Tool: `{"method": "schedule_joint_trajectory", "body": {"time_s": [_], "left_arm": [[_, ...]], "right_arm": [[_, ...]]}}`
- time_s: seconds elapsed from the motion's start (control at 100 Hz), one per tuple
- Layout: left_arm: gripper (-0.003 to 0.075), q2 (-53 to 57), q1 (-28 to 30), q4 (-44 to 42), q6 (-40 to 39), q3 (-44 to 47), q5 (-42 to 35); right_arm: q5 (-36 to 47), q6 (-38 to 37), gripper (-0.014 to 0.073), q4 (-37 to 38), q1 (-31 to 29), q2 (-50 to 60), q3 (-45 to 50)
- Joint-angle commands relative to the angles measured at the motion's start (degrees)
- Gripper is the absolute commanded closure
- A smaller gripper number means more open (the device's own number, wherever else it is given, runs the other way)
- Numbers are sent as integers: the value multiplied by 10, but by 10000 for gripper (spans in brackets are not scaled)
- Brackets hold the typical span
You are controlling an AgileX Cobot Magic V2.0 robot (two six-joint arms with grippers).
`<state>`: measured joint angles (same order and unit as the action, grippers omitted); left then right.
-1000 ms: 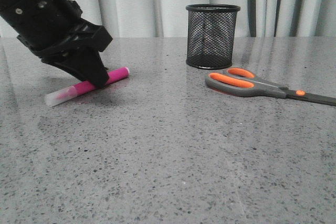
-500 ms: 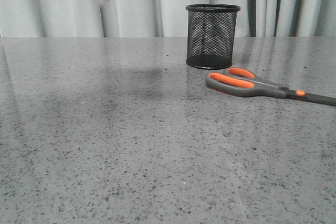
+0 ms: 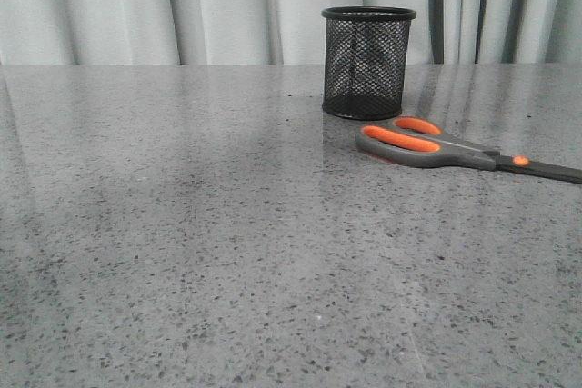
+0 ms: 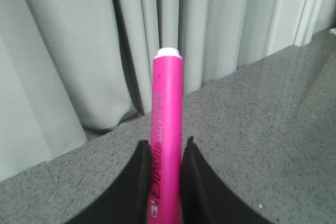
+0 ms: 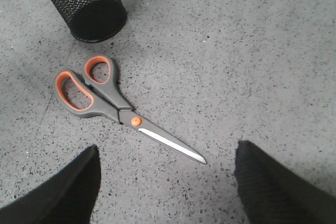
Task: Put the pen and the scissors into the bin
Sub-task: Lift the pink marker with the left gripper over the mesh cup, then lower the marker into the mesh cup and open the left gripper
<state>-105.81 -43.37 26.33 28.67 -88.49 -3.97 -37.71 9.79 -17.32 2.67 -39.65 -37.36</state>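
Left hand (image 4: 164, 182) is clamped on the pen (image 4: 167, 129), lifted clear for carrying to the bin (image 3: 367, 63), upper centre. Right hand (image 5: 165, 182) hangs wide open, empty, above the scissors (image 5: 113, 109) on the surface (image 3: 227, 252).
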Motion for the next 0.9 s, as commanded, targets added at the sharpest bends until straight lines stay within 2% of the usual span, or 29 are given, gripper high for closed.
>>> {"method": "schedule_joint_trajectory", "body": {"time_s": [0.0, 0.37, 0.47, 0.56, 0.73, 0.79, 0.89], "left_arm": [[739, 1, -6, 4, -4, -50, -52], [738, -69, -6, 4, -4, -85, -50], [715, -71, -6, 4, -4, -85, -41], [619, -71, -6, 4, -4, -85, -41], [323, -68, -6, 6, -4, -85, -41], [286, -60, -6, 6, -4, -85, -41], [300, -35, -6, 5, -4, -85, -41]], "right_arm": [[32, 8, 109, -6, 1, -3, -20], [32, 12, 109, -6, 1, -3, -19], [32, 12, 109, -6, 1, -3, -19], [32, 12, 109, -6, 1, -3, -19], [32, 12, 109, -6, 1, -3, -19], [32, 12, 109, -5, 1, -3, -19], [37, 12, 109, 4, 1, -3, -19]]}}
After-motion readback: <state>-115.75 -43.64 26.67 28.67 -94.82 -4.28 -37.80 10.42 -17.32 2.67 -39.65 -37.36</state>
